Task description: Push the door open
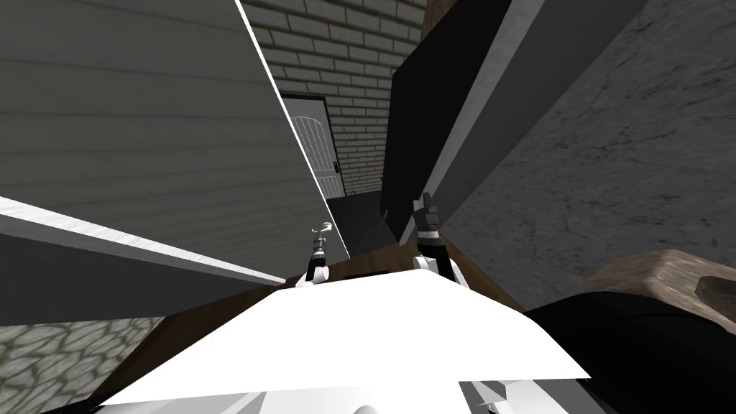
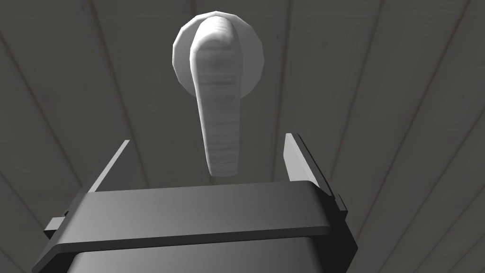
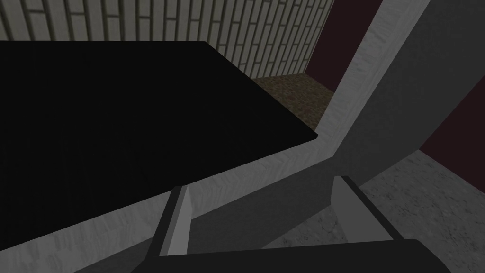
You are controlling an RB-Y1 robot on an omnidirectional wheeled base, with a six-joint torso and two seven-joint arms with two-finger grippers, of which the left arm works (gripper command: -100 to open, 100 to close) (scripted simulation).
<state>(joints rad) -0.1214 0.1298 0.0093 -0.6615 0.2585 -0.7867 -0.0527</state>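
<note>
While the grey panelled door [image 1: 144,129] takes up the left side of the scene, seen steeply along its face, the left gripper [image 2: 207,138] is up against it at the white lever handle [image 2: 219,95]. Its jaws stand wide, one finger on each side of the lever's free tip, with clear gaps on both sides, so nothing is clamped. The lever runs back from that tip to a round plate [image 2: 182,52] on the door. Further along in the middle, a white door [image 1: 316,151] sits in a brick wall [image 1: 338,43]. To the right, the right gripper [image 3: 261,182] is raised with its jaws also wide and holding nothing, pointing at a black panel [image 3: 118,132] edged by a white frame [image 3: 350,85]. I cannot tell whether it touches the frame. A rough grey wall [image 1: 611,158] lies beyond.
</note>
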